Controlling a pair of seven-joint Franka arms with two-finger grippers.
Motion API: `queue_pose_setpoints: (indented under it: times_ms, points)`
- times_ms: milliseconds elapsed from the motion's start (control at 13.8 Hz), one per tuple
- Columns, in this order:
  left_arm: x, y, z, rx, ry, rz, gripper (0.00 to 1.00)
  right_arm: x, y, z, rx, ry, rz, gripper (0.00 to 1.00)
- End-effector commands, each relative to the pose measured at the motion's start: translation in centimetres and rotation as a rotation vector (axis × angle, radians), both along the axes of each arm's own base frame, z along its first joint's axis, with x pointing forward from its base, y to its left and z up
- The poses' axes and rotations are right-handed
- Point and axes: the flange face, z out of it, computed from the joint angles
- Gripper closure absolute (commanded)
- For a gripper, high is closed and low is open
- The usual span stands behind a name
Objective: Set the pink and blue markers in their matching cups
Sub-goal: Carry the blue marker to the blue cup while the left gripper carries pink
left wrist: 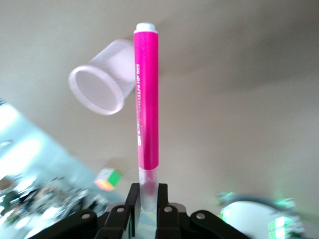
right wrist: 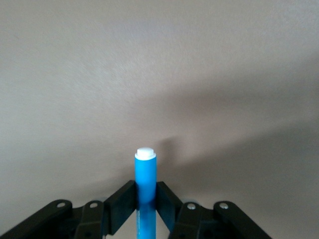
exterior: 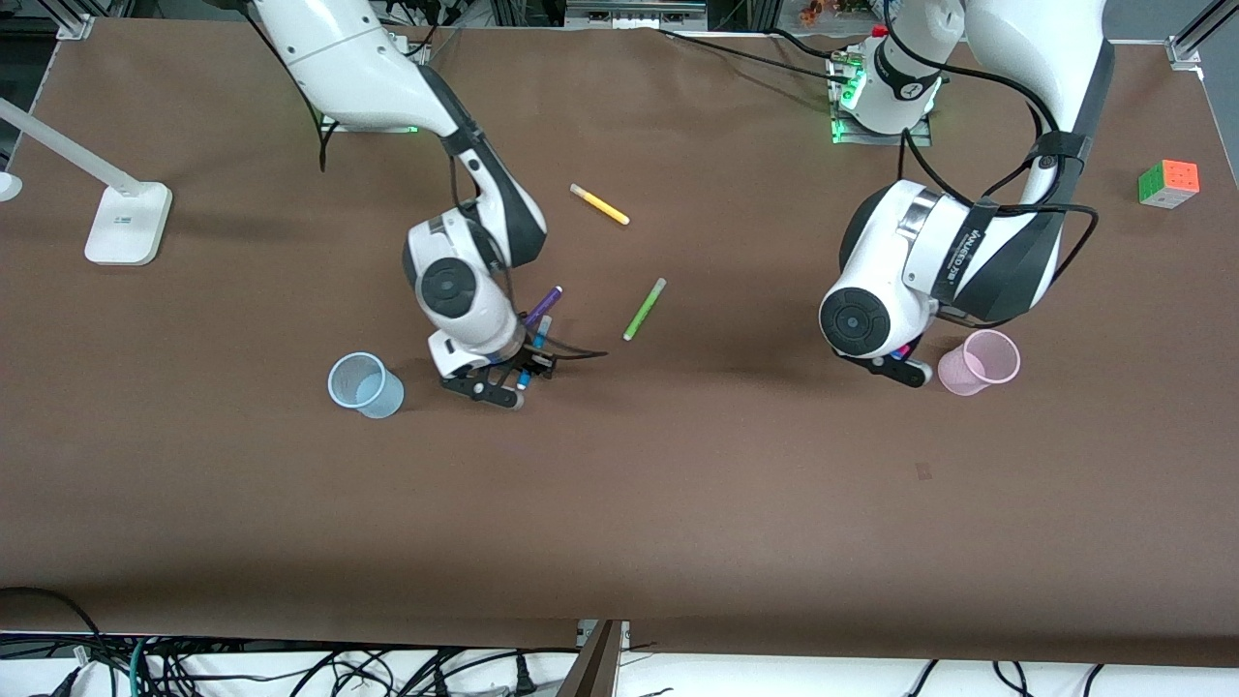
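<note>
We see the left end effector (left wrist: 145, 199) grasping the pink marker (left wrist: 146, 99) beside the pink cup (exterior: 980, 362), and the right end effector (right wrist: 145, 199) grasping the blue marker (right wrist: 145, 189) near the blue cup (exterior: 365, 384) on the tabletop (exterior: 678, 503).

The slim magenta-pink marker (left wrist: 146, 99) sits clamped by its pale cap in the left claw (left wrist: 148, 199), just beside the translucent pale pink cup (exterior: 980, 362). The bright blue marker (right wrist: 145, 191) is pinched in the right claw (right wrist: 145, 199) — near the pale blue cup (exterior: 365, 384), both cups upright.
</note>
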Motion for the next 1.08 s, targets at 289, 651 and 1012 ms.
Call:
queue_pose_setpoints:
  times_ms: [289, 651, 1012]
  points:
    - [2.7, 9.9, -0.1, 0.099, 0.247, -0.176, 1.00, 6.7, -10.8, 9.1, 0.081, 0.173, 0.007, 1.00]
    - [3.2, 13.5, -4.0, 0.069, 0.280, -0.139, 1.00, 9.6, -20.0, 11.4, 0.230, 0.250, -0.119, 1.00]
    - [2.8, 14.6, -6.2, 0.057, 0.307, -0.111, 1.00, 10.1, -25.7, 8.8, 0.283, 0.318, -0.223, 1.00]
